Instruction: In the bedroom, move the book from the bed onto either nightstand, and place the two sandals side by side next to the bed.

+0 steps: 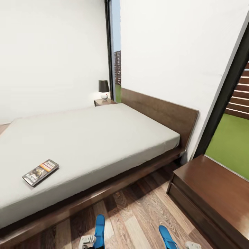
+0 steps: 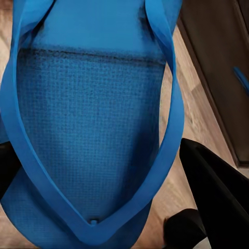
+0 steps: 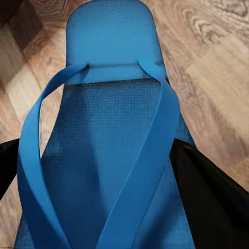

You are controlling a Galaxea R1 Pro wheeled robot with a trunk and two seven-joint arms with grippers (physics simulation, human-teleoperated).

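Left gripper (image 1: 88,239), at the lower edge of the head view: closed on a blue flip-flop (image 1: 99,231); in the left wrist view the dark fingers (image 2: 218,192) flank the sole of this sandal (image 2: 88,135), whose straps meet at the toe post near the camera. Right gripper (image 1: 192,245): likewise clamped on the second blue flip-flop (image 1: 166,237); the right wrist view shows its sole (image 3: 111,135) between the black fingers (image 3: 212,202), its far end out over the wood-plank floor (image 3: 218,62). Both sandals are held above the floor (image 1: 138,211), well apart from one another, near the long side of the bed (image 1: 97,138).

Paperback book (image 1: 40,172): lying flat on the bare light-grey mattress, near the edge facing the robot, cover up with its orange band visible.

Near nightstand (image 1: 214,193): dark brown, glossy top bare, standing beside the headboard (image 1: 162,112) at the right. Far nightstand (image 1: 104,102): beyond the bed, carrying a small lamp (image 1: 103,89) with a dark shade. A tall dark-framed window (image 1: 235,114) shows grass and a slatted fence.
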